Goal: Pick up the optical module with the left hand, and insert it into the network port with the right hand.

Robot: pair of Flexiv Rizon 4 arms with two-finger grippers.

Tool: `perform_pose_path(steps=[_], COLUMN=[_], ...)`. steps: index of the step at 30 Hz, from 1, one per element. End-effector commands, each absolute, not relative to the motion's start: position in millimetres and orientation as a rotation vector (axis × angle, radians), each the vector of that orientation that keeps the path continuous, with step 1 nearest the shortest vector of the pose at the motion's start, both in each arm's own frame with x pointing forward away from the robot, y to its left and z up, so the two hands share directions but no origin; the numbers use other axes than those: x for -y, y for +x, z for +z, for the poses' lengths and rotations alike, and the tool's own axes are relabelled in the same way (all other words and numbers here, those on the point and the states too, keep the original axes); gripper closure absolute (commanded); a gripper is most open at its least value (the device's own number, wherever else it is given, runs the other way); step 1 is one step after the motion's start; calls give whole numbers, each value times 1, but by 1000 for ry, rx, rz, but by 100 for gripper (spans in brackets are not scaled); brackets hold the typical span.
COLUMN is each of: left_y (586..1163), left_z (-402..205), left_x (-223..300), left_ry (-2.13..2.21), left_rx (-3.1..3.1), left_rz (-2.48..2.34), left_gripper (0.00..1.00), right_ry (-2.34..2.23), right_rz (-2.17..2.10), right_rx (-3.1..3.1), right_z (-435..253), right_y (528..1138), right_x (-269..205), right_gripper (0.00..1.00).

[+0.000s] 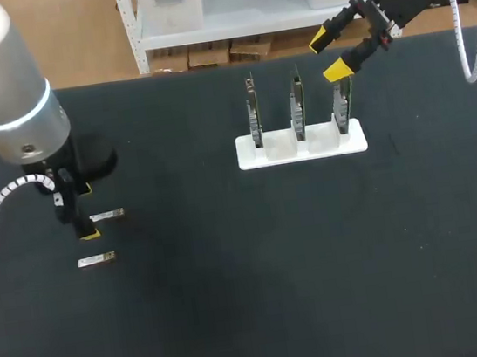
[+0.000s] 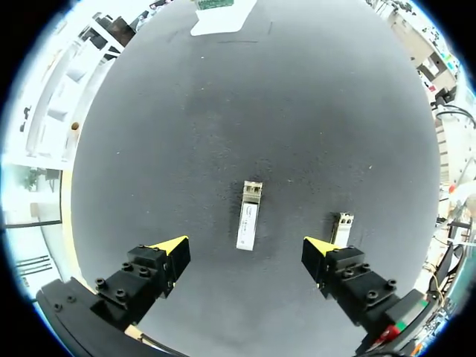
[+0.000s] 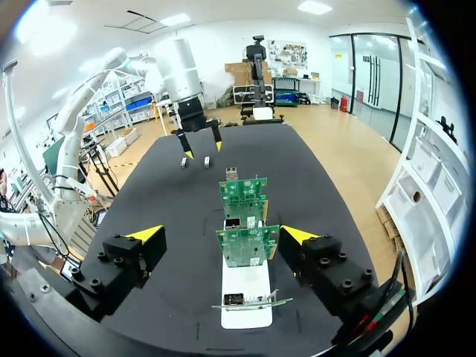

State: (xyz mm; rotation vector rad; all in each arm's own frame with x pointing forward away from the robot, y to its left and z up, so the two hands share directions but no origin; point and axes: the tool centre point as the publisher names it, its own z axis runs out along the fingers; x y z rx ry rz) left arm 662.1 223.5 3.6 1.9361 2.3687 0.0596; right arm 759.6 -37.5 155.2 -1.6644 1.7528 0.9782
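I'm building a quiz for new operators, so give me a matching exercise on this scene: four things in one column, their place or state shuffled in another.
1. left tool
2. right tool
3. white stand
4. optical module

a. holds three upright boards
b. open, near the stand's right end
c. lies flat on the table
d. open, over that module

Pairs: 1-d, 2-b, 3-a, 4-c.

Bright, even light (faint shadows on table).
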Motion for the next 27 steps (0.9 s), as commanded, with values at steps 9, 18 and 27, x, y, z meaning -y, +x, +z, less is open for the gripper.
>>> perform_pose_path(steps=[9, 18, 27], left_y=[665, 662, 664], left_z=[-4, -7, -9], left_x=[-221, -216, -214], left_ry=[1939, 1949, 1950], left_rx=[-2393, -2391, -2396], left_rz=[36, 22, 27], left_gripper=[0, 0, 0], right_ry=[-1662, -1662, -1662], right_rz=[973, 973, 973], right_rx=[-1753, -1753, -1753], right_z=[155, 155, 155], right_y=[757, 757, 757], right_x=[37, 37, 37], right_gripper=[0, 0, 0])
